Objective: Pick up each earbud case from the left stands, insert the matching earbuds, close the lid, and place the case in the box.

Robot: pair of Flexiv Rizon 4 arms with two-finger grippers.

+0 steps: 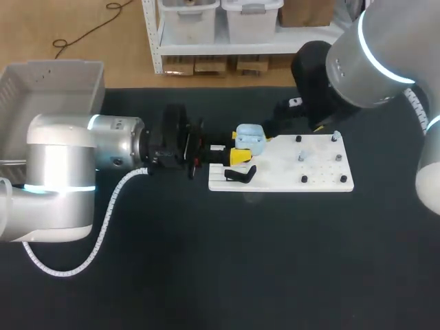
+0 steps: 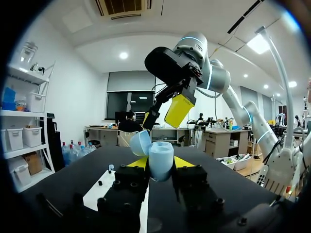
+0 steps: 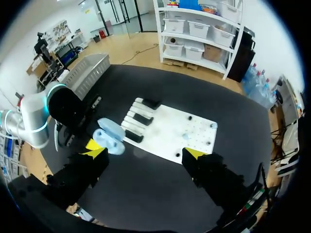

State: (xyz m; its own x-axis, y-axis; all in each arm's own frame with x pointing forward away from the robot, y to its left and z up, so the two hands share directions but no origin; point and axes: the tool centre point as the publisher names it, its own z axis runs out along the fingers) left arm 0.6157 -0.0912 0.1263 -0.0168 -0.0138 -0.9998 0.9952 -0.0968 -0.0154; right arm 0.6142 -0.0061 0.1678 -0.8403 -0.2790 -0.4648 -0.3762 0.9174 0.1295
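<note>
A light-blue earbud case (image 1: 249, 137) with its lid open is held above the left end of the white board (image 1: 323, 168). My left gripper (image 1: 237, 150) is shut on it from both sides. In the left wrist view the case (image 2: 161, 160) stands upright between the yellow tips, its lid (image 2: 139, 143) tilted back. My right gripper (image 3: 145, 151) hangs open high above the board, and the case (image 3: 111, 137) lies near its one finger, untouched. The left wrist view shows that right gripper (image 2: 163, 114) above and beyond the case.
Black case stands (image 1: 240, 175) sit at the board's left end (image 3: 141, 119). Small pegs and two pale pieces (image 1: 301, 157) stand on the board's right half. A grey box (image 1: 55, 82) sits at the table's far left corner.
</note>
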